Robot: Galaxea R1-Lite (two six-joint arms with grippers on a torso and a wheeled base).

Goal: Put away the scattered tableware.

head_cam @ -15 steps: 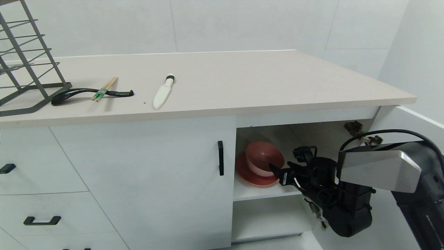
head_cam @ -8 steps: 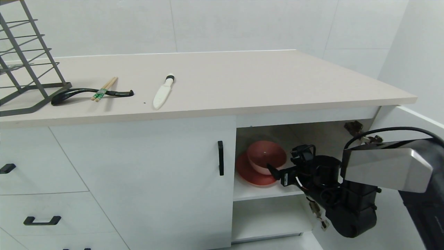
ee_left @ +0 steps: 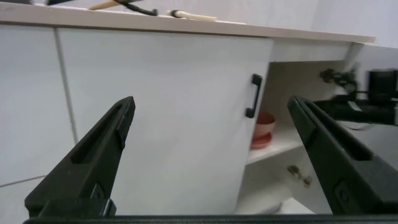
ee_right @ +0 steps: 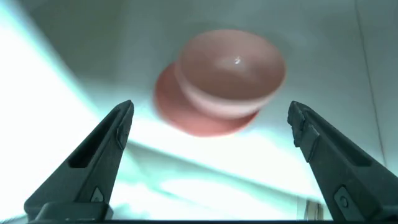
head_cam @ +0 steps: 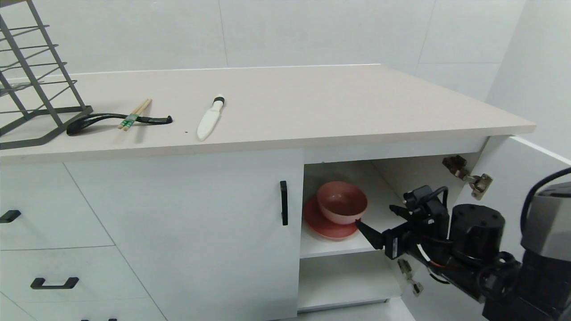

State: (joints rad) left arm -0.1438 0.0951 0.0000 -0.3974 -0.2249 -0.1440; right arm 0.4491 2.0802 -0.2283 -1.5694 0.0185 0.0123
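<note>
The right end effector is held at the mouth of the open cabinet, its fingers spread wide and nothing gripped. The pink bowl is seen upright on the pink plate on the upper shelf, just beyond the fingertips. The left end effector is likewise spread wide and empty, faced toward the closed cabinet door. Up on the bench, chopsticks are laid across a black ladle, with a white knife beside them.
</note>
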